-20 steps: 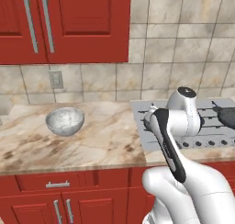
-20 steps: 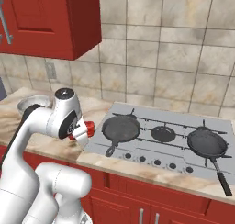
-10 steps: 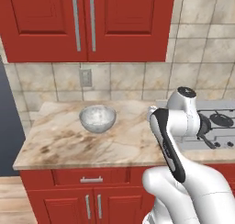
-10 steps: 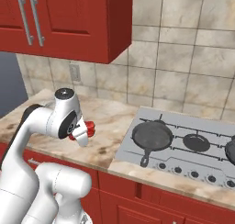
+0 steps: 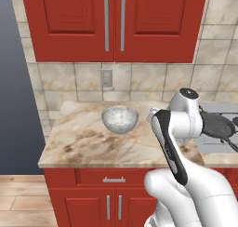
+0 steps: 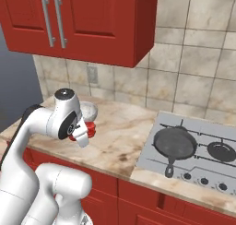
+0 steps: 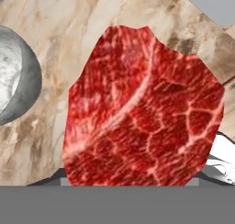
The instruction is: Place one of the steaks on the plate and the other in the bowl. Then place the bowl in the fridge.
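Note:
A dark-red marbled steak [image 7: 142, 108] hangs in my gripper [image 6: 85, 131], which is shut on it a little above the marble counter [image 5: 93, 147]. In the right base view the steak [image 6: 88, 128] peeks out red beside the hand. The light grey bowl [image 5: 120, 118] stands on the counter near the wall, to the left of the hand; it also sits at the left edge of the hand view as the bowl [image 7: 18, 81], and behind the arm as the bowl [image 6: 87, 109]. I can partly see into it. The plate, the fridge and the other steak are out of view.
A black short-handled skillet [image 6: 174, 145] rests on the stove [image 6: 207, 173] to the right, with a smaller pan [image 6: 221, 151] behind it. Red wall cabinets [image 5: 114, 23] hang above. The counter ends at the left, with a dark gap [image 5: 16, 91] beyond.
The base has driven left, so the whole scene slid right: stove moves towards the right edge, the counter's left end comes into view. The arm keeps its pose with the steak.

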You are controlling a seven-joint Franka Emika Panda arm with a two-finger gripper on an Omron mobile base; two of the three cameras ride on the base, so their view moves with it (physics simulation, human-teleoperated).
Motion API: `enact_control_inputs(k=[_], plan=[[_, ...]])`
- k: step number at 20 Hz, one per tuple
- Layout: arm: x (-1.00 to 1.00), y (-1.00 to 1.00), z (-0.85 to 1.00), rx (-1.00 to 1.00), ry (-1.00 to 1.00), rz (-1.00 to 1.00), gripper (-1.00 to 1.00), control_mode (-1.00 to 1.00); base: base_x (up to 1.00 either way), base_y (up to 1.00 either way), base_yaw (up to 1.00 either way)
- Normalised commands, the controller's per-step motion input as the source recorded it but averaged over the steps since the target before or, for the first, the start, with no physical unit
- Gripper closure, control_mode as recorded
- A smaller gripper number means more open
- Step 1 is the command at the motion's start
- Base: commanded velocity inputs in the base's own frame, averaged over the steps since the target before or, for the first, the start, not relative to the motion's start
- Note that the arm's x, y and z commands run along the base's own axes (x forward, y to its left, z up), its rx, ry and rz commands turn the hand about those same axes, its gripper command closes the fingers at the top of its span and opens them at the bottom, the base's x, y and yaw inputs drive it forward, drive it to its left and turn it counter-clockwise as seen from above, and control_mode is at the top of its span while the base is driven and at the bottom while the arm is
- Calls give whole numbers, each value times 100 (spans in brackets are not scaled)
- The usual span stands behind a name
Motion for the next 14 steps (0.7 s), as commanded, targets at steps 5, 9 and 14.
enact_control_inputs(k=[5, 9, 14], plan=[[0, 0, 0, 0, 0, 0, 100, 100, 32, 21, 11], [0, 0, 0, 0, 0, 0, 100, 100, 43, 15, 12], [0, 0, 0, 0, 0, 0, 100, 100, 42, 17, 12]])
